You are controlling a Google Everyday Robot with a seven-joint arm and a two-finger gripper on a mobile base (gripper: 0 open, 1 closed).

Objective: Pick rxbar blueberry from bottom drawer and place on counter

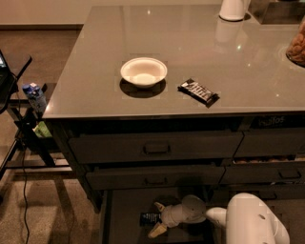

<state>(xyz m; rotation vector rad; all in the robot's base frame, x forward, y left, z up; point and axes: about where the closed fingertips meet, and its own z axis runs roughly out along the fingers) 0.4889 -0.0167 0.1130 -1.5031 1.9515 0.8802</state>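
The bottom drawer [125, 214] stands pulled out at the foot of the cabinet, showing a dark flat floor. The rxbar blueberry [148, 218] lies on that floor, a small dark bar with pale print. My gripper [155, 219] reaches into the drawer from the right, its pale fingers [157, 231] spread above and below the bar's right end. The jaws stand open around the bar. The counter [95, 81] is the large glossy grey worktop above.
A white bowl [143, 72] and a longer black bar with white lettering [198, 91] sit on the counter. A white jug [233, 9] and a jar [298, 45] stand at the back right. Two shallower drawers [157, 147] are above. A stand with a bottle [34, 97] is at left.
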